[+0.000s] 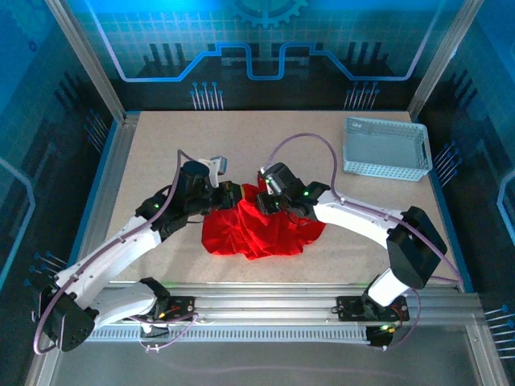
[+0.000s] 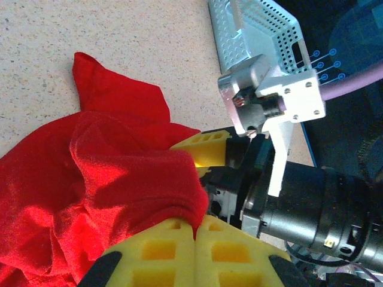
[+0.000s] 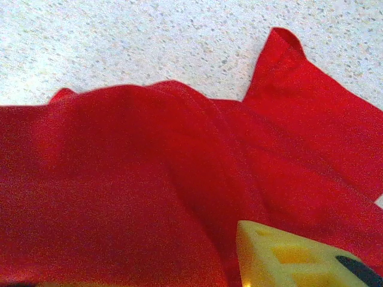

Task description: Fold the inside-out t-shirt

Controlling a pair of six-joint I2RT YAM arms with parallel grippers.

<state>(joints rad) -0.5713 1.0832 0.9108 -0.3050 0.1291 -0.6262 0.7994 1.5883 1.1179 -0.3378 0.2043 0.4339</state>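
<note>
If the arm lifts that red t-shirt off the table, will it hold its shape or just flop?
Likely floppy: the t-shirt lies crumpled in soft folds. Probably light, since a small pinch in the left tool bunches it. It should drag rather than slide cleanly on the speckled table.

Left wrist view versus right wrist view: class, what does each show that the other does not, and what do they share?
Left wrist view, not the right: the light blue mesh basket, the other arm's wrist, and the left gripper shut on a fold of the red t-shirt. Right wrist view, not the left: a close look at a smooth ridge of cloth beside one yellow finger. Both: the crumpled t-shirt lying on the speckled table.
</note>
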